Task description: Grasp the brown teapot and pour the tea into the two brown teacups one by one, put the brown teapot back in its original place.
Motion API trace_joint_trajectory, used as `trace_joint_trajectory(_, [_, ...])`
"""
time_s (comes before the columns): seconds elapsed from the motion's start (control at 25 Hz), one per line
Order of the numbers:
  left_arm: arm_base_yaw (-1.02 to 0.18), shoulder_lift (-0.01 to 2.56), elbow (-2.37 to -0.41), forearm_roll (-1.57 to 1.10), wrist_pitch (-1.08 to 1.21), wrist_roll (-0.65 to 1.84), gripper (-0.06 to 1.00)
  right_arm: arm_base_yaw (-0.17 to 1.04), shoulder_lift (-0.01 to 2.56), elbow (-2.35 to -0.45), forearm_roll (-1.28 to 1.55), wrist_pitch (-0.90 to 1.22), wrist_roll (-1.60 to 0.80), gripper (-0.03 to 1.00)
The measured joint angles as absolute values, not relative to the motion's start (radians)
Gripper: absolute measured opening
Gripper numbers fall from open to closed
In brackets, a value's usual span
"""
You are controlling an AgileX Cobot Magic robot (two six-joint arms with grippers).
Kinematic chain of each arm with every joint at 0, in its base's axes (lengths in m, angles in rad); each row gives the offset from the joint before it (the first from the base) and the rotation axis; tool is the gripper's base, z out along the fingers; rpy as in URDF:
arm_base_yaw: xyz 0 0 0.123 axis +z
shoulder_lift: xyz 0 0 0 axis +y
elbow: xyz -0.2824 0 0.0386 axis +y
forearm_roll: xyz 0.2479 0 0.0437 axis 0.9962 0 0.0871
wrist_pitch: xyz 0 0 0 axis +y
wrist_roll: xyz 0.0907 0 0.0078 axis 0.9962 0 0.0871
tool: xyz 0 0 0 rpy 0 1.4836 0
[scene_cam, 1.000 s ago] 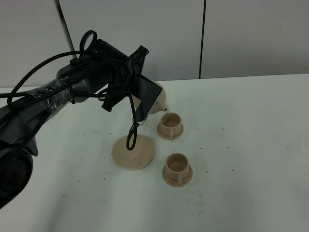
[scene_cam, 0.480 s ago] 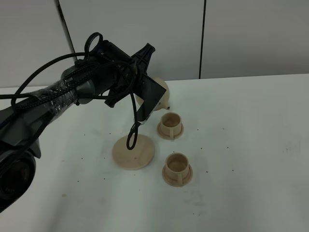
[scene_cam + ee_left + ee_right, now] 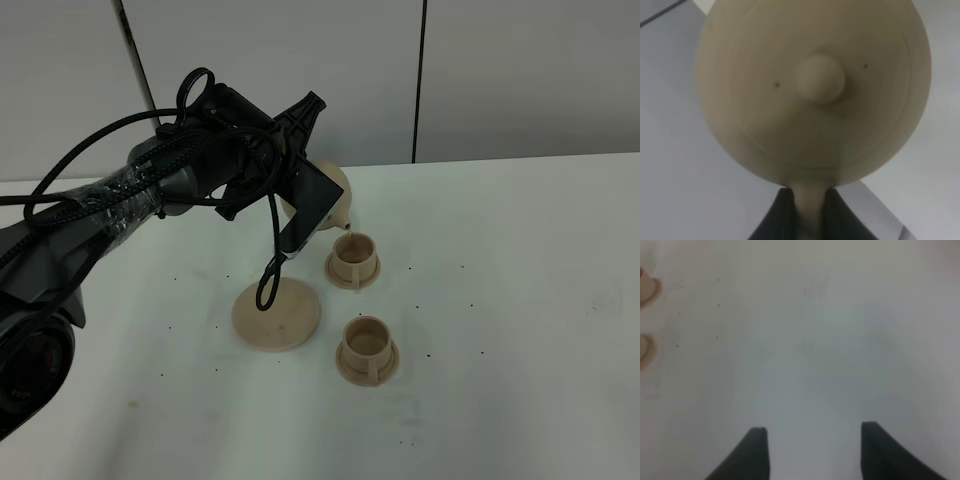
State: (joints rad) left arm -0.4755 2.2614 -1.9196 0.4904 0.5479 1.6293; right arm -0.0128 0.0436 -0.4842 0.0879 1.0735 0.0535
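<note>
The brown teapot (image 3: 333,192) hangs tilted in the air, its spout just above the far brown teacup (image 3: 353,258). My left gripper (image 3: 809,217) is shut on the teapot's handle; the left wrist view is filled by the teapot (image 3: 812,100) and its lid knob (image 3: 820,78). In the exterior high view the arm's wrist block hides the grip. The near brown teacup (image 3: 367,350) stands closer to the front edge. The flat round saucer plate (image 3: 277,315), the original place, lies bare left of the cups. My right gripper (image 3: 812,450) is open over bare table, holding nothing.
The white table (image 3: 520,300) stretches to the right of the cups. A black cable loop (image 3: 268,290) dangles from the left arm over the saucer plate. Both cups' saucer rims (image 3: 646,290) peek in at the edge of the right wrist view. A grey wall stands behind.
The left arm has lifted slightly and turned, tipping the teapot further so its spout now sits over the far cup. The cups and the plate have not moved.
</note>
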Motion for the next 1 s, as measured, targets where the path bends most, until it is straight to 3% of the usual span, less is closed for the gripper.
trace_joint_trajectory(1.0, [-0.475,2.261,-1.92,0.49,0.506,1.761,0.17,-0.013,0.044,-0.484,0.088,1.074,0.054,0.41])
